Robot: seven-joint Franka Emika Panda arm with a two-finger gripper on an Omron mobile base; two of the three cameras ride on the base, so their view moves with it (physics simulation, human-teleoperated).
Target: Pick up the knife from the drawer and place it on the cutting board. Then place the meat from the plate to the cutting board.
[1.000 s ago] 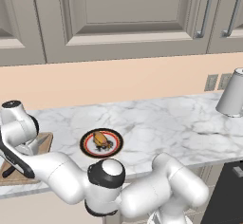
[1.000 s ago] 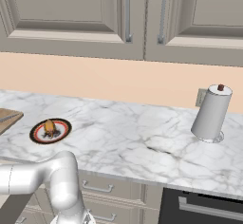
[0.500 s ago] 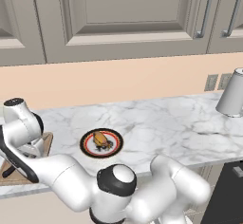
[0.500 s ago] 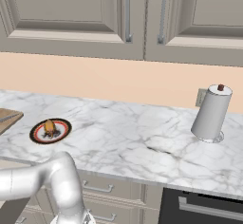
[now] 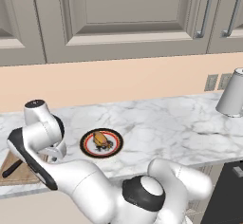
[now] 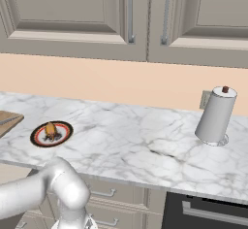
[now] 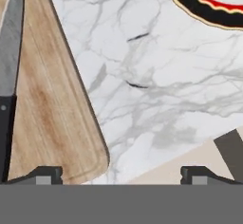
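Kitchen; marble counter (image 6: 145,140), wall cabinets (image 5: 123,14), paper-towel roll (image 6: 215,116); oven front (image 6: 206,213)

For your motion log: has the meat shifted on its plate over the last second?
No. The meat sits at the same spot on the plate, and the plate keeps its place on the counter.

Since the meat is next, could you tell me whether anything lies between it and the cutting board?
Nothing visible does: only bare marble separates the plate holding the meat from the cutting board, where the knife lies.
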